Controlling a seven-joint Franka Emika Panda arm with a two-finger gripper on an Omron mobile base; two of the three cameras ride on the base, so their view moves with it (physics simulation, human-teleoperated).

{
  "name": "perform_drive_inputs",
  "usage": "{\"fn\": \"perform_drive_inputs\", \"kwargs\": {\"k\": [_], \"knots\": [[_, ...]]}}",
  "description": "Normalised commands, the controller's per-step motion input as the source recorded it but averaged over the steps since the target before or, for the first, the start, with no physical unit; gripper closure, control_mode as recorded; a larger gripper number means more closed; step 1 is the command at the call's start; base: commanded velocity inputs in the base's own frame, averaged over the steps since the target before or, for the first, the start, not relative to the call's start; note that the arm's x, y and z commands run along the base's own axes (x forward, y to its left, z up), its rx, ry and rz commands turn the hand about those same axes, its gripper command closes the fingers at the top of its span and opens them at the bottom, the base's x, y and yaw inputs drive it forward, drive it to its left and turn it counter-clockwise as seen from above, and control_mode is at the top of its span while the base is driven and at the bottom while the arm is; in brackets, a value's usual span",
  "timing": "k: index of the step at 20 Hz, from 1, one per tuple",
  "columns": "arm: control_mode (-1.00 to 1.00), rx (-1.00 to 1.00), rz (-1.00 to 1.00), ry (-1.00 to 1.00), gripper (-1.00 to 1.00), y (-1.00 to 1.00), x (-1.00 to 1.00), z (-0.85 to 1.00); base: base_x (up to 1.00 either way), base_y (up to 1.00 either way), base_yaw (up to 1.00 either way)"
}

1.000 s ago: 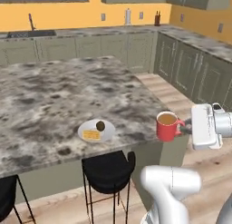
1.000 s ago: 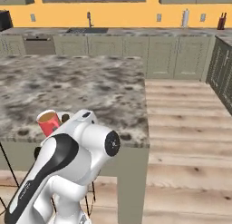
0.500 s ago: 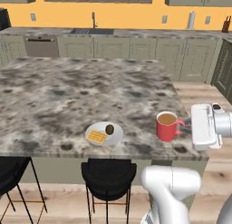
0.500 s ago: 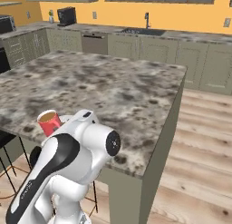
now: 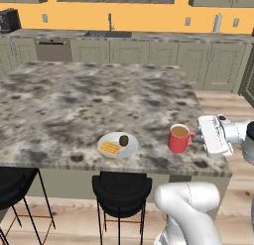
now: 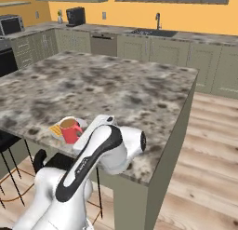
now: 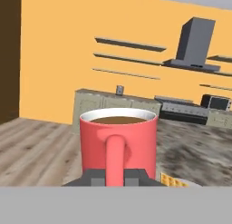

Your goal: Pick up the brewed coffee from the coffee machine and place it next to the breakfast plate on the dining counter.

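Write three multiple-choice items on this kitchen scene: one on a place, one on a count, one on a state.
1. Where is the red mug relative to the breakfast plate in the left base view?
A. To its right
B. On top of it
C. Behind it, by the sink

2. How many food pieces lie on the plate?
A. One
B. Two
C. Four

3. What are the gripper jaws doing?
A. Open, empty
B. Shut on the mug's handle
C. Shut on the plate

Answers: 1 A, mug sits right of the plate; 2 B, a waffle and a dark round piece; 3 B, the handle stands between the tips.
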Motion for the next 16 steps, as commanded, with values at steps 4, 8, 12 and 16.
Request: {"fn": "perform_drive_inputs", "kwargs": {"k": [4, 8, 12, 16], "knots": [[-1.0, 0.0, 0.16, 0.16, 1.0, -0.04, 0.99, -0.96, 0.0, 0.0, 0.0], [-1.0, 0.01, 0.18, 0.0, 1.0, -0.15, 0.52, -0.51, 0.0, 0.0, 0.0], [-1.0, 0.02, 0.1, 0.0, 1.0, -0.12, 0.66, -0.45, 0.0, 0.0, 0.0], [-1.0, 0.0, -0.11, 0.0, 1.0, 0.04, 0.62, -0.37, 0.0, 0.0, 0.0]]}}
